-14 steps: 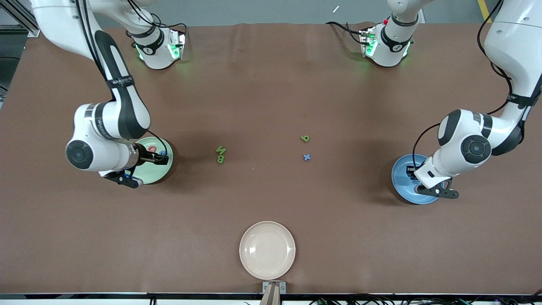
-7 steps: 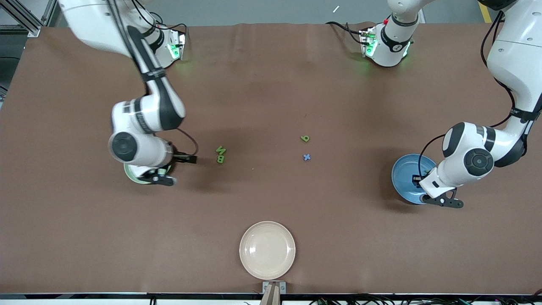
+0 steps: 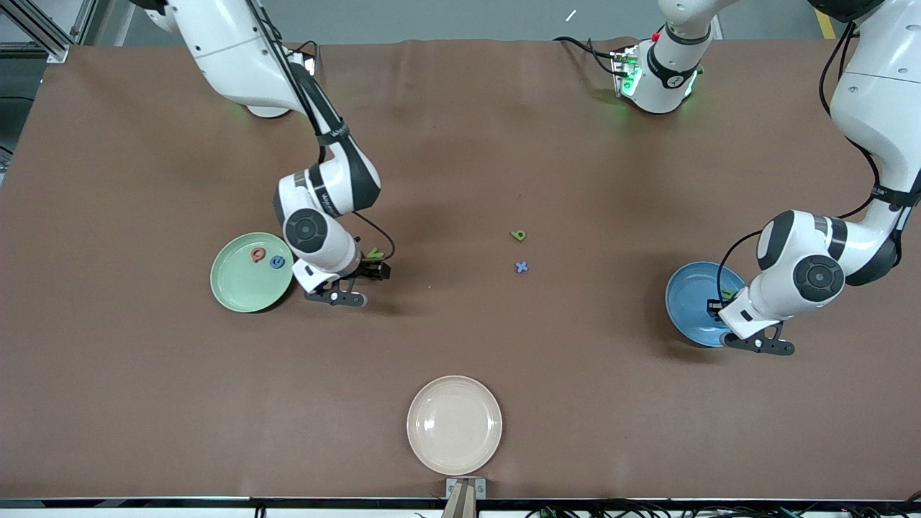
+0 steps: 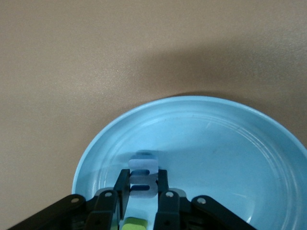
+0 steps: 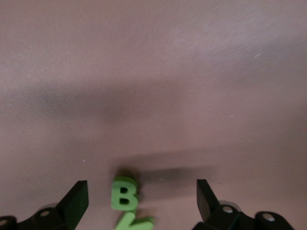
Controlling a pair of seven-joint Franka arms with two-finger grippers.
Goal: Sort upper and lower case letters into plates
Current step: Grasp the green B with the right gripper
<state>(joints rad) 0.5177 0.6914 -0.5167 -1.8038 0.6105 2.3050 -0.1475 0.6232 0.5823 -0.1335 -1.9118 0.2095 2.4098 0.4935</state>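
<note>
Straddling green B (image 5: 124,193), right gripper (image 5: 139,201) fingers (image 5: 76,203) wide.

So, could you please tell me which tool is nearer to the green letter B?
Right. The right tool hangs open over the green letter B; the left tool is over the round blue plate.

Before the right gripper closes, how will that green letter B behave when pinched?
The small, thick green letter B looks like foam: probably light, slightly squashy. It lies flat, so rolling seems unlikely. The green letter touching it may get nudged by the open right gripper.

Mint-green plate (image 3: 241,286), blue plate (image 3: 687,306)
</note>
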